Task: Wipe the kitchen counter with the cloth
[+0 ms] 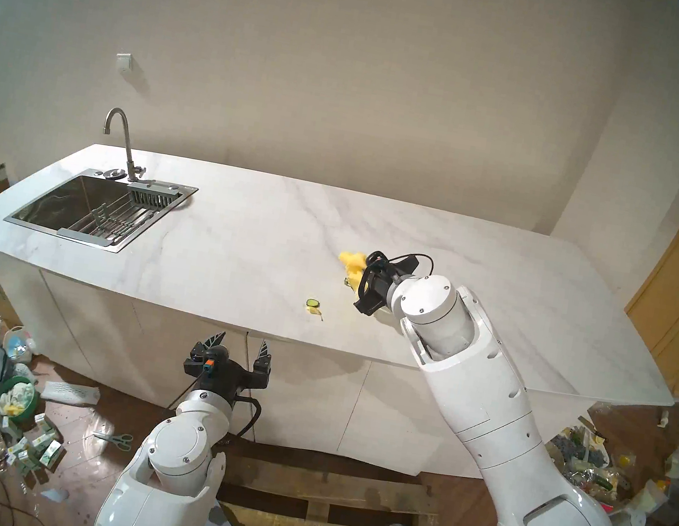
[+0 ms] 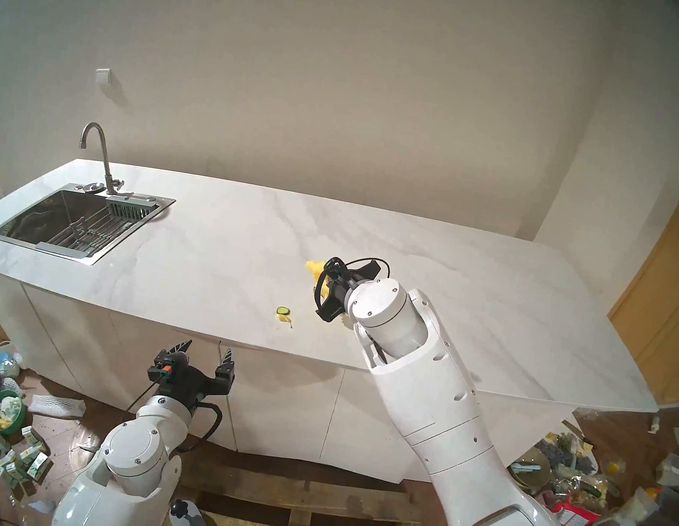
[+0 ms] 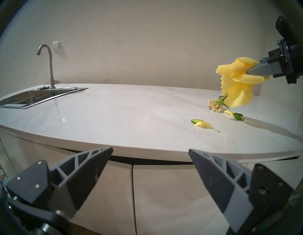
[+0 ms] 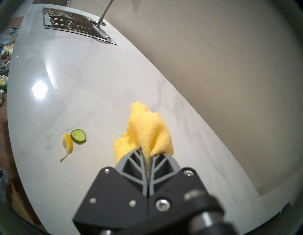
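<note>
One kitchen counter [image 1: 243, 240], viewed left to right. Near its left end, toward the back edge, sits one steel sink [image 1: 84, 211] with one faucet [image 1: 122, 141]. Below the front edge, in front of the cabinet fronts, one left gripper [image 1: 240, 344] hangs with its two fingers spread apart, holding nothing. Near the front edge, right of centre, lie one cucumber slice [image 4: 78, 135] and one lemon wedge [image 4: 67, 142], touching. Further right rest one beige heap of shreds [image 3: 214, 105], a second lemon wedge [image 3: 228, 112] and two green leafy scraps [image 3: 238, 115]. One right gripper [image 4: 146, 155] has its fingers clamped on one yellow cloth [image 4: 144, 131], which hangs lifted above the counter's right half.
</note>
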